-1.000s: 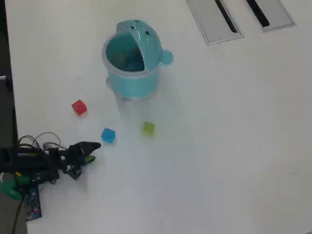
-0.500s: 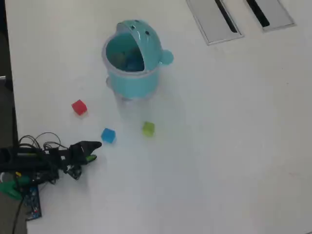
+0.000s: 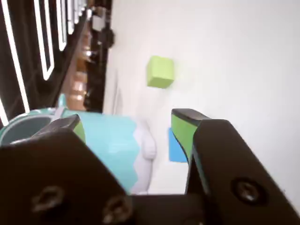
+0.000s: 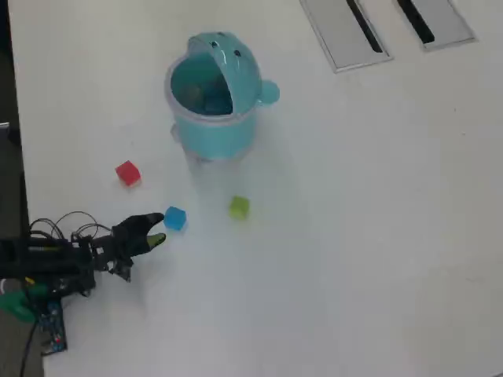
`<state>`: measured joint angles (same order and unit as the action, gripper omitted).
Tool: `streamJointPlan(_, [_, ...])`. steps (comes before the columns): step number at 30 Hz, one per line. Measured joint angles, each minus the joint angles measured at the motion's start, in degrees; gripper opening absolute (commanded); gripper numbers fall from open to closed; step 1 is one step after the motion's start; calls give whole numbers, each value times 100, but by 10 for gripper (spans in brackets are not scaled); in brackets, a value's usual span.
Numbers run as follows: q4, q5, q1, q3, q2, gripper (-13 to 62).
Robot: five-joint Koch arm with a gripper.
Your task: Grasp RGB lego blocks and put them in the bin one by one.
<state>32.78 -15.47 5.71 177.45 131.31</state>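
Observation:
In the overhead view the turquoise bin [image 4: 236, 129] stands at the top centre with its lid flipped up. The red block [image 4: 127, 173] lies lower left of it, the blue block [image 4: 174, 218] below it and the yellow-green block [image 4: 239, 206] to the blue one's right. My gripper [image 4: 155, 230] is open and empty, its tips just left of the blue block. In the wrist view my gripper [image 3: 127, 119] has green pads spread wide. There the blue block [image 3: 176, 147] sits by the right jaw, the bin [image 3: 108, 136] is beyond the left jaw, and the yellow-green block [image 3: 160, 71] is farther off.
Two grey slotted panels [image 4: 346, 27] lie in the table at the top right of the overhead view. The arm's body and cables [image 4: 47, 259] lie at the lower left beside the table's dark left edge [image 4: 9, 157].

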Motion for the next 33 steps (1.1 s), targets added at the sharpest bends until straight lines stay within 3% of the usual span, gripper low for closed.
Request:
streamJointPlan(11, [984,-1345,158,-97,0,323])
streamJointPlan(22, [1239,-2505,1274,-176,0,304])
streamJointPlan(33, [888,-3234,2259,-1257,0,307])
